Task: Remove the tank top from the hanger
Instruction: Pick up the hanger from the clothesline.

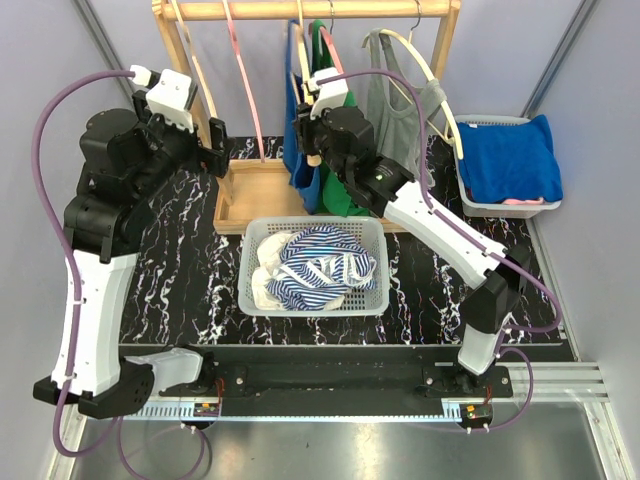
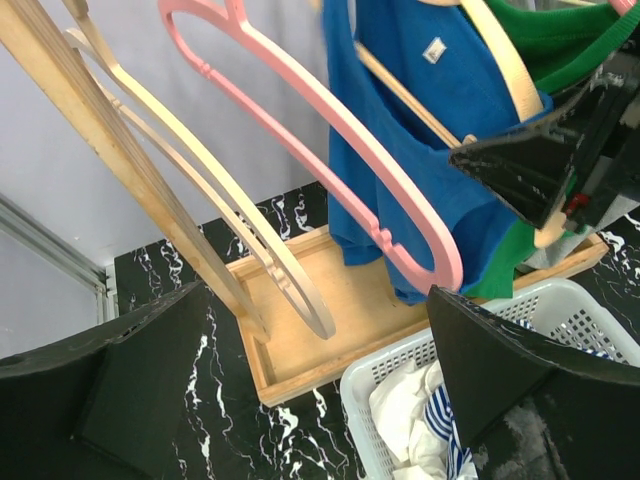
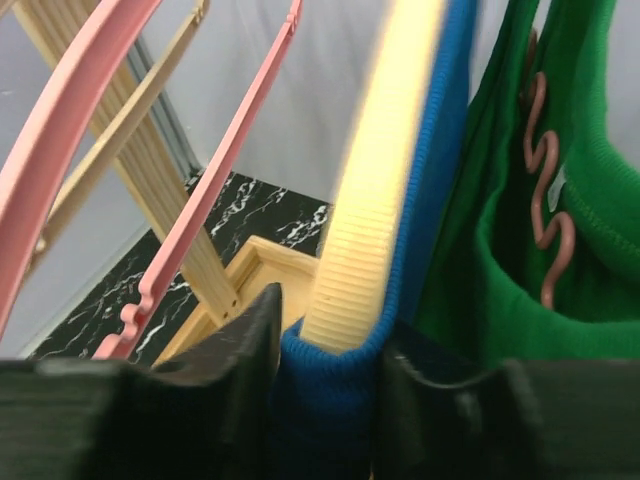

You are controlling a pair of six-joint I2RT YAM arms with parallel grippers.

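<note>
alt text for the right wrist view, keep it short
The right gripper clamps the strap of the blue tank top where it wraps a wooden hanger. A green top hangs to the right, a pink hanger to the left.

arms: white links, black joints | cables: purple | wrist cameras: white | left hand: black fingers

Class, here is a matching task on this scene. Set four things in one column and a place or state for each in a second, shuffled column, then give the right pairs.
Things:
1. blue fabric tank top
2. grey fabric tank top
3. pink plastic hanger
4. white plastic mesh basket

Places or states:
A. stands on the black marbled table
B. bare, no garment on it
C. rightmost garment on the wooden rack
D. leftmost garment on the rack

Pairs: 1-D, 2-C, 3-B, 4-A
</note>
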